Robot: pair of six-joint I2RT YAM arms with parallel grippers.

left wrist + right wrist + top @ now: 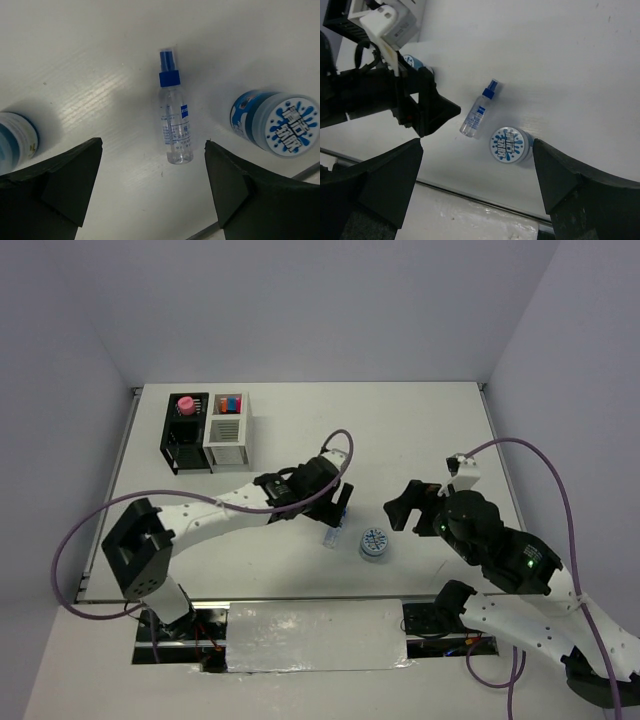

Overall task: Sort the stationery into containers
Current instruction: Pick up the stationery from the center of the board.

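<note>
Lying flat, a clear cylindrical tube [176, 125] neighbours a round patterned tin [280, 127].

The tube [175, 125], clear with a blue cap and a small blue label, is lying flat on its side, its cap pointing toward the top of the left wrist view. One tin [509, 145] is sitting lid up just beside it, not touching, its light-blue lid showing a darker blue splash pattern. The other tin [15, 142] is standing on the tube's opposite side, only partly showing at that view's left edge. The black box [185, 440] and white box [228, 435] are standing joined side to side at the far left, well apart from the tube and tins. A pink-capped bottle [184, 405] is standing in the black box. Three highlighters [230, 402] are standing in the white box, orange, blue and red caps up.
</note>
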